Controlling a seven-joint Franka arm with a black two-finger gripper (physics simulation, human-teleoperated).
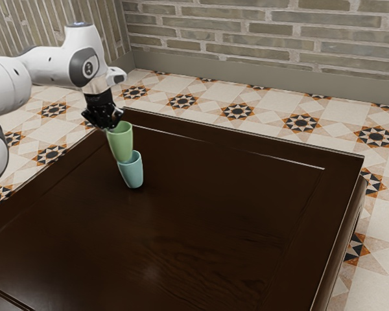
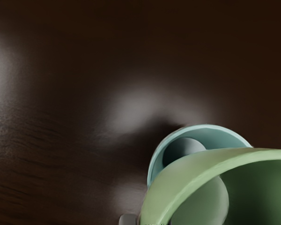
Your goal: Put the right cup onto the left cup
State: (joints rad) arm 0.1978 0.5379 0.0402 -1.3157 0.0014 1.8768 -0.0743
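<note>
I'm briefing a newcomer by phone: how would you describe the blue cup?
Find the dark wooden table, then the robot's black gripper above it. The pale blue cup is below, lower than its neighbour, the green cup.

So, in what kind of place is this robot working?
Perhaps a room in a home, shown in simulation: a dark wooden table, a patterned tile floor and a brick-like wall.
</note>
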